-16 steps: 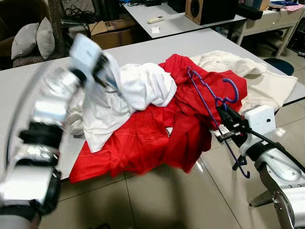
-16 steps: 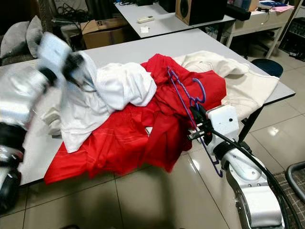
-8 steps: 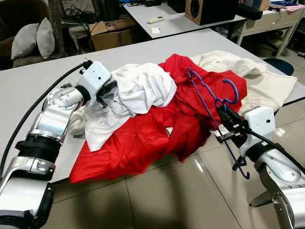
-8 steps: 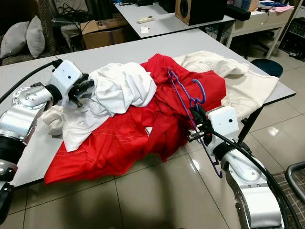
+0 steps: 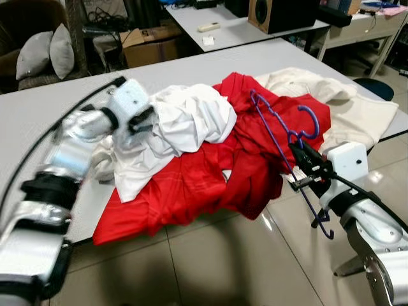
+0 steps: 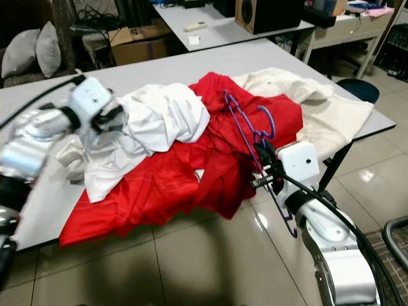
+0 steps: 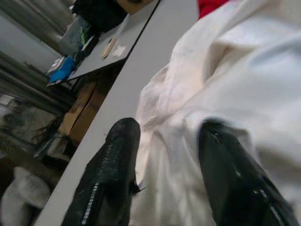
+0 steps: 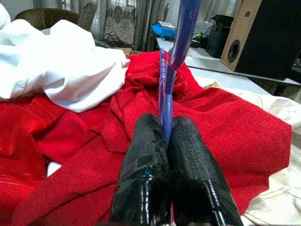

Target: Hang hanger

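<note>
A purple hanger (image 5: pixel 275 121) lies tilted over a red garment (image 5: pixel 210 172) on the grey table (image 5: pixel 38 111), its lower end hanging past the table's front edge. My right gripper (image 5: pixel 299 153) is shut on the hanger's bar, and in the right wrist view both fingers (image 8: pixel 143 155) press against the purple bar (image 8: pixel 165 106). My left gripper (image 5: pixel 141 121) is at the left side of a crumpled white shirt (image 5: pixel 191 118). Its fingers (image 7: pixel 115 174) stand open, with white cloth (image 7: pixel 188 141) between them. The left arm is blurred.
A cream garment (image 5: pixel 347 108) covers the table's right end. Behind stands a second table (image 5: pixel 236 25) with a speaker (image 5: pixel 280 13) and a remote (image 5: pixel 208 26). Cushions (image 5: pixel 44 51) and a cardboard box (image 5: pixel 153 44) are at the back left, and a blue stool (image 5: pixel 373 86) at the right.
My left arm came down from a raised position onto the white shirt's left side and is still moving. The right gripper and the hanger have stayed put.
</note>
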{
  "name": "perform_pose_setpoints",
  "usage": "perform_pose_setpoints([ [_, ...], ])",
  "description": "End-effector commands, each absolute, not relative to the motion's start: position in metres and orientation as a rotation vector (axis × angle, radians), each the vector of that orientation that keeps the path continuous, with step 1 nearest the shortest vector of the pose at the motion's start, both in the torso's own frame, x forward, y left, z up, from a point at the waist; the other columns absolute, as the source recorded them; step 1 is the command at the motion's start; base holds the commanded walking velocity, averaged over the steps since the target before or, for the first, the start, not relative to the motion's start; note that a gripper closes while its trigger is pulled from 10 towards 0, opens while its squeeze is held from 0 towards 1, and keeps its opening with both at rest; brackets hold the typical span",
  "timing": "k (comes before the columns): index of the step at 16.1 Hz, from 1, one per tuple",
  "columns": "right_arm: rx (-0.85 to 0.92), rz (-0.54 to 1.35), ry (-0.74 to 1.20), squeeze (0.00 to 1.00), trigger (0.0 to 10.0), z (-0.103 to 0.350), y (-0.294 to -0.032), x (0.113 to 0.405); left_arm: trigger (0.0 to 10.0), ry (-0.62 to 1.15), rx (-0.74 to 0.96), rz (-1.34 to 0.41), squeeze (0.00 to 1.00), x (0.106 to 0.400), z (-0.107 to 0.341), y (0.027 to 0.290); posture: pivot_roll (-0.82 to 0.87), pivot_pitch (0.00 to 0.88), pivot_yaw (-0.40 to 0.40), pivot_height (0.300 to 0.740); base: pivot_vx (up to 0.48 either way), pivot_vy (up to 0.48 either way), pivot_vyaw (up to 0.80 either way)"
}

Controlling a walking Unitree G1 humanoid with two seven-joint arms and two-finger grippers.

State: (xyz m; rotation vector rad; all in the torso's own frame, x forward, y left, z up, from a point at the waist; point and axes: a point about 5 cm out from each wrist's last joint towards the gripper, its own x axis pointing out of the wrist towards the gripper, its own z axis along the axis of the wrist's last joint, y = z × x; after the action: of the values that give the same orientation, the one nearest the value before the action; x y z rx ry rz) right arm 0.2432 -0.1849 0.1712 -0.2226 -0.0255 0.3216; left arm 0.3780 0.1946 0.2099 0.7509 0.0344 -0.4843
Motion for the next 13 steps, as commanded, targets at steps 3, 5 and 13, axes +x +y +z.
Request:
perform_pose_setpoints([
  [3,-0.228,0.315,-0.045,0.0,10.0,0.174,-0.185,0.242,10.0,0.106,0.806,-0.564,0.0,0.376,0.202,0.192,-0.09,0.0,0.113,0.74,0.0,0.0,0.0],
  [5,-0.231,0.313,-0.046,0.0,10.0,0.175,-0.186,0.243,10.0,0.124,0.878,-0.497,0.0,0.38,0.2,0.201,-0.09,0.0,0.111,0.74,0.0,0.0,0.0],
  [13,-0.232,0.316,-0.053,0.0,10.0,0.176,-0.186,0.246,0.0,0.142,0.89,-0.378,0.0,0.387,0.201,0.209,-0.09,0.0,0.107,0.74,0.0,0.0,0.0],
])
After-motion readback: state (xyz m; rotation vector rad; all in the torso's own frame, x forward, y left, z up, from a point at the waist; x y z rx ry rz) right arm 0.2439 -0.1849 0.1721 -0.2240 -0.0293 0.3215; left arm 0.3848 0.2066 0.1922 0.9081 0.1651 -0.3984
